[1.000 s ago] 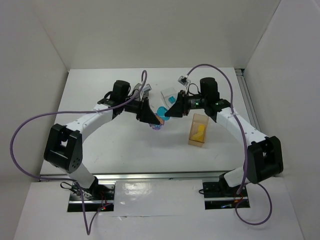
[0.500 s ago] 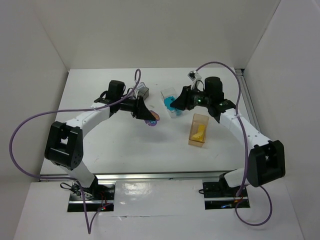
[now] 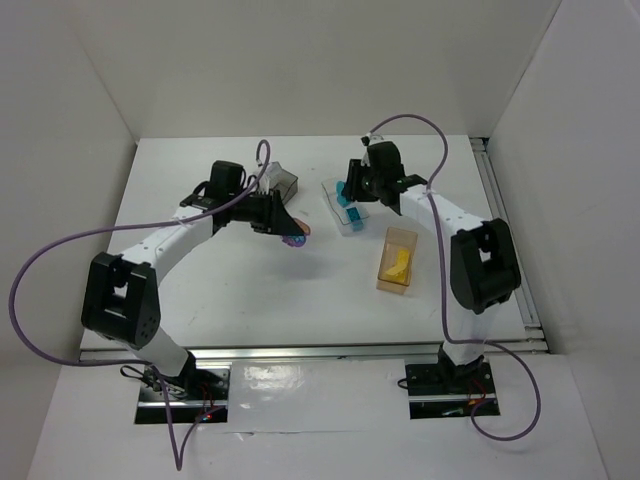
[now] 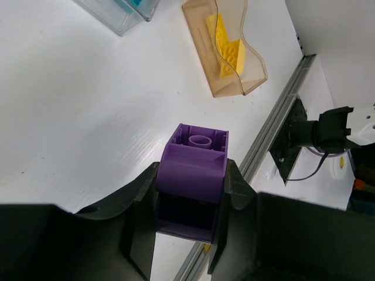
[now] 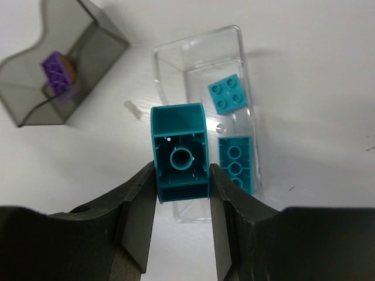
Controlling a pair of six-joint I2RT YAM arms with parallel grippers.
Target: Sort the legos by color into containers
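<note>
My left gripper [image 3: 289,230] is shut on a purple lego [image 3: 297,240], its jaws pressed to both sides of that lego [image 4: 193,170], just in front of the smoky dark grey container [image 3: 281,182]. My right gripper [image 3: 349,193] is shut on a teal lego [image 5: 179,151] and holds it above the clear container [image 5: 199,50]. Two teal legos [image 5: 227,93] lie in that container. In the dark grey container [image 5: 94,32] sits another purple lego [image 5: 57,73]. The amber-tan container [image 3: 398,262] holds yellow legos [image 4: 227,44].
The three containers stand across the back middle of the white table [image 3: 230,290]. White walls close in the left, back and right sides. A metal rail [image 3: 505,230] runs along the table's right edge. Purple cables arch over both arms.
My right gripper has swung back over the clear container with the teal lego. My left gripper has drawn left toward the dark grey container, still gripping the purple lego.
</note>
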